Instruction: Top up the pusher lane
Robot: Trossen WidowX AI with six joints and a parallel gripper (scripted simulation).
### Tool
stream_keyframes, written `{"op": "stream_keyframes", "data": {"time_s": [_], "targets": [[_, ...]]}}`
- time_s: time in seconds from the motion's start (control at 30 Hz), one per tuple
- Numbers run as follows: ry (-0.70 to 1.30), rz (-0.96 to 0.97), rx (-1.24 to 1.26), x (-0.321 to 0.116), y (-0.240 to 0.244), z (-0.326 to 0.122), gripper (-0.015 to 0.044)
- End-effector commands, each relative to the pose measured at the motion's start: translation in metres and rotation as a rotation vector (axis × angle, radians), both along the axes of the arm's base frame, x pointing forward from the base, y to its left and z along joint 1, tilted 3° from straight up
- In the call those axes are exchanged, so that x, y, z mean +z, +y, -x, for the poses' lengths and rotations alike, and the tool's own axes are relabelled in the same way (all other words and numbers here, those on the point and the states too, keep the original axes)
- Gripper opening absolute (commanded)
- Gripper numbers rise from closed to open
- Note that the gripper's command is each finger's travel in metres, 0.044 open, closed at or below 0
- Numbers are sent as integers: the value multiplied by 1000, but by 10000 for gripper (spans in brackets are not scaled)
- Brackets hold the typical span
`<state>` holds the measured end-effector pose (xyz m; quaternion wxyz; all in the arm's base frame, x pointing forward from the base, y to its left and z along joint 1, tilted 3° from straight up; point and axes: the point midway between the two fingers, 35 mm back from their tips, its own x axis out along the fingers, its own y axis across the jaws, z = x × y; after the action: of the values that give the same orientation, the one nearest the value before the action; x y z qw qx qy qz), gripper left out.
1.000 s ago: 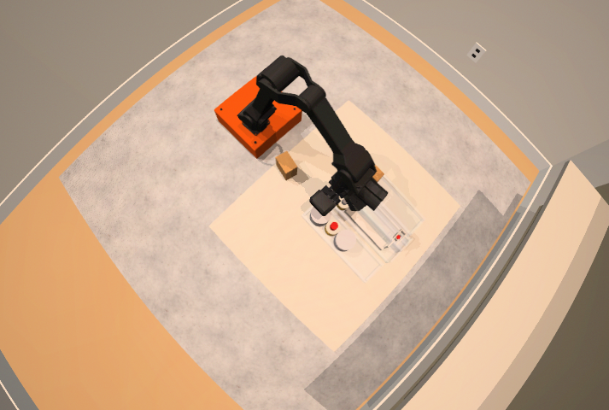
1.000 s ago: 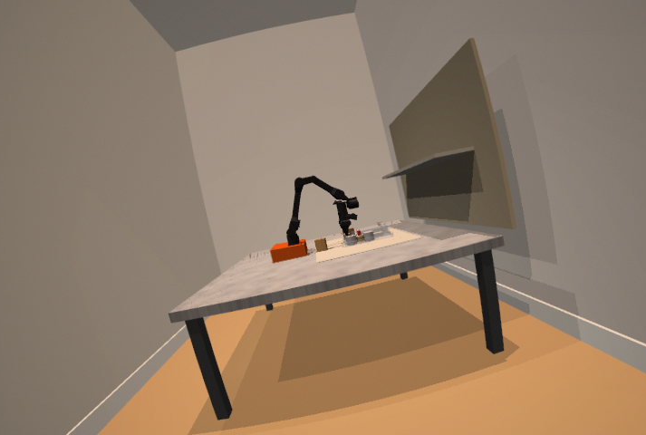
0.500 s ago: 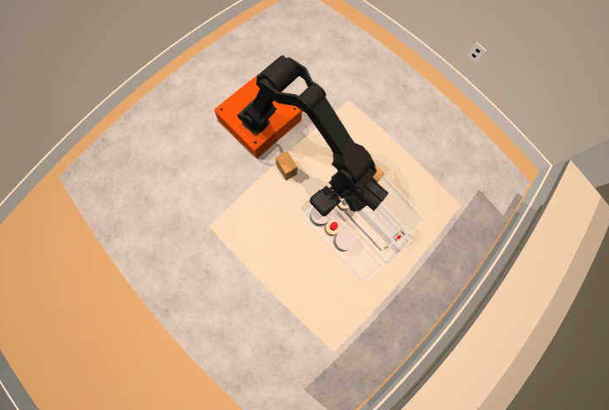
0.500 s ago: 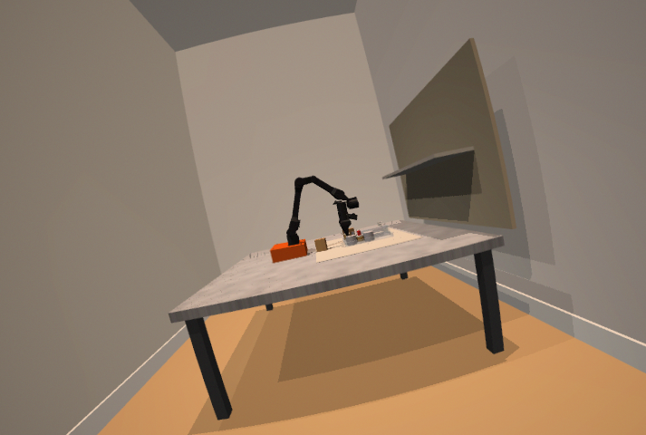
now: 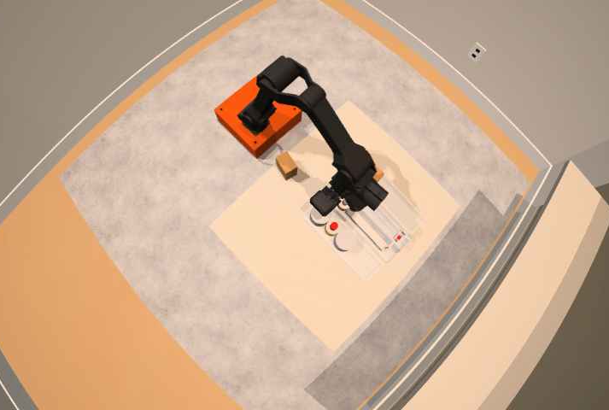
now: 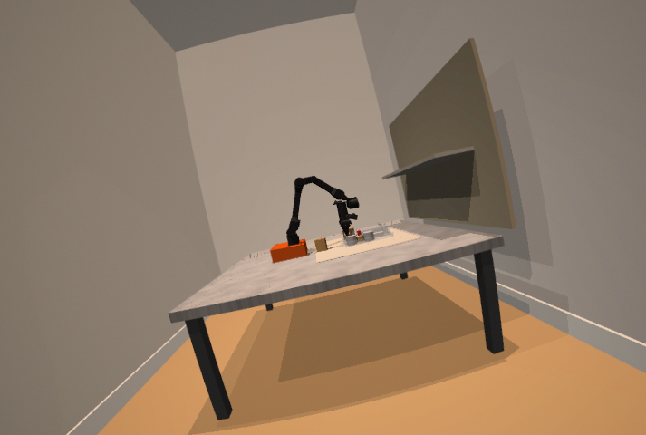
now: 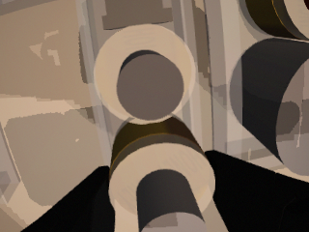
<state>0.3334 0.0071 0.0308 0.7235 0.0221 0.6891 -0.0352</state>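
My gripper (image 7: 157, 169) (image 6: 346, 234) is shut on a jar with a cream lid, dark knob and dark amber body (image 7: 126, 186). The matching jar (image 7: 107, 72) stands in the sprung lane directly beyond it, between clear lane walls (image 7: 88, 34). The two jars meet or overlap in the wrist view; whether they touch cannot be told. The grey-brown pusher plate (image 7: 137, 14) is behind the lane jar. The held jar's bottom and the low front stop are hidden, so its height above the lane floor cannot be told.
In the neighbouring lane, a red-knobbed jar (image 5: 334, 225) stands between two wide grey-topped jars (image 5: 345, 240) (image 5: 318, 218). One wide dark jar (image 7: 261, 87) is close right of my gripper. Wooden blocks (image 5: 286, 166) (image 5: 378, 172) stand near the lanes, on the cream mat (image 5: 266, 231).
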Motion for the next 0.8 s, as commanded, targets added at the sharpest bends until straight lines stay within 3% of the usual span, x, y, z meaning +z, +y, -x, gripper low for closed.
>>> {"op": "stream_keyframes", "data": {"time_s": [0.0,0.77], "targets": [[-21,2,4,1,0,-5,0],[-21,2,4,2,0,-7,0]]}}
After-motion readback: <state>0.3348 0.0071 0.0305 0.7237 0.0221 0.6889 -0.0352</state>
